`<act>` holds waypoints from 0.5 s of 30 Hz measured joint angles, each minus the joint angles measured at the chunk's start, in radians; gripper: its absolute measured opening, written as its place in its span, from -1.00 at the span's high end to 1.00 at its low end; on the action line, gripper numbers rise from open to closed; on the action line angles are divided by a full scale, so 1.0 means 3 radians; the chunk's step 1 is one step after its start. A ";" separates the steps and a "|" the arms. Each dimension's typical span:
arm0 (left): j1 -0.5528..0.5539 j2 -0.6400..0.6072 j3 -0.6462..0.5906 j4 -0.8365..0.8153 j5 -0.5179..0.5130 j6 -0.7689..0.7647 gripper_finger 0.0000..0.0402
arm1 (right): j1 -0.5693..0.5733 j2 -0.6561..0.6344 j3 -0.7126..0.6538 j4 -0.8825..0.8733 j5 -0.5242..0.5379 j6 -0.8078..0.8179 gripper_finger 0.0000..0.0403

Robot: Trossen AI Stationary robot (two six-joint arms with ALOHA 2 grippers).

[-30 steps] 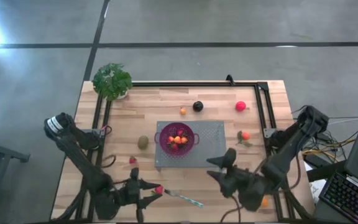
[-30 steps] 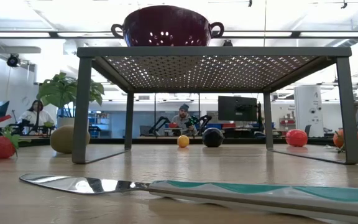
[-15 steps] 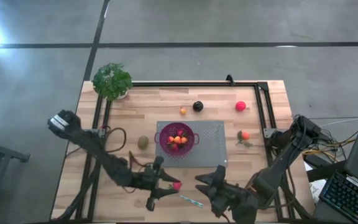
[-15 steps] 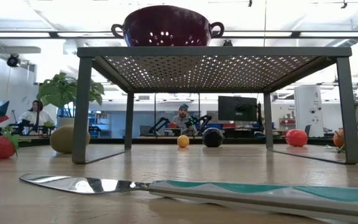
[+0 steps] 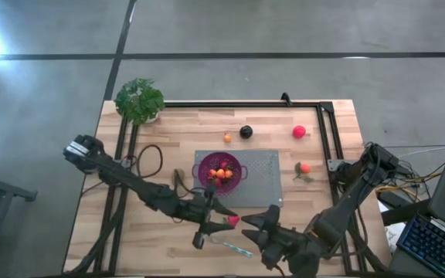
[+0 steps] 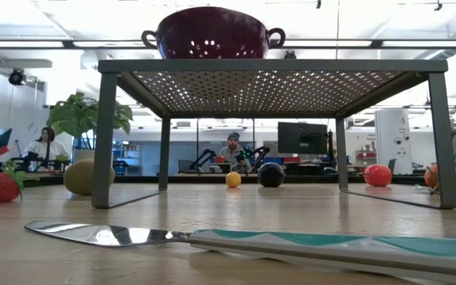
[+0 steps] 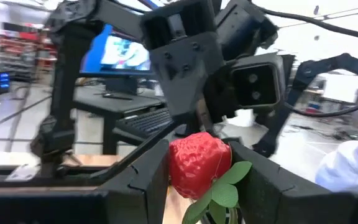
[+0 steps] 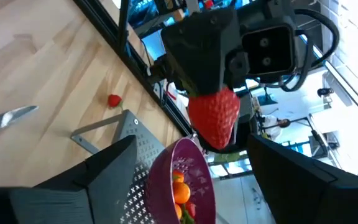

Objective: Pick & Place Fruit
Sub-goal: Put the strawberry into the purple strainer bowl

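Handover in hand, near the tabletop's front edge, just in front of the metal rack (image 5: 263, 179); left gripper (image 5: 224, 218) clamps a red strawberry (image 5: 231, 221) between its fingers (image 7: 143, 180), leaf hanging below; right gripper (image 5: 255, 229) faces it just beside, fingers (image 8: 101, 167) spread wide either side of the berry, not touching it as far as I can tell; purple colander (image 5: 222, 171) on the rack already holds orange pieces; silver knife (image 5: 230, 247) lies below the grippers; next move, by my judgement: right fingers close on the strawberry, then left lets go
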 joint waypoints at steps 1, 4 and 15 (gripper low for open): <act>0.0018 0.0022 0.0029 0.0002 0.0090 -0.0012 0.22 | -0.0008 0.0000 0.0000 0.0000 0.0003 -0.0011 -0.50; 0.0044 0.0084 0.0116 -0.0005 0.0214 -0.0021 0.22 | -0.0045 0.0000 0.0000 -0.0001 0.0004 -0.0021 -0.50; 0.0119 -0.0281 0.0151 -0.0668 -0.0143 0.0105 0.22 | 0.0109 -0.0133 -0.0001 -0.0689 0.0799 0.0566 -0.30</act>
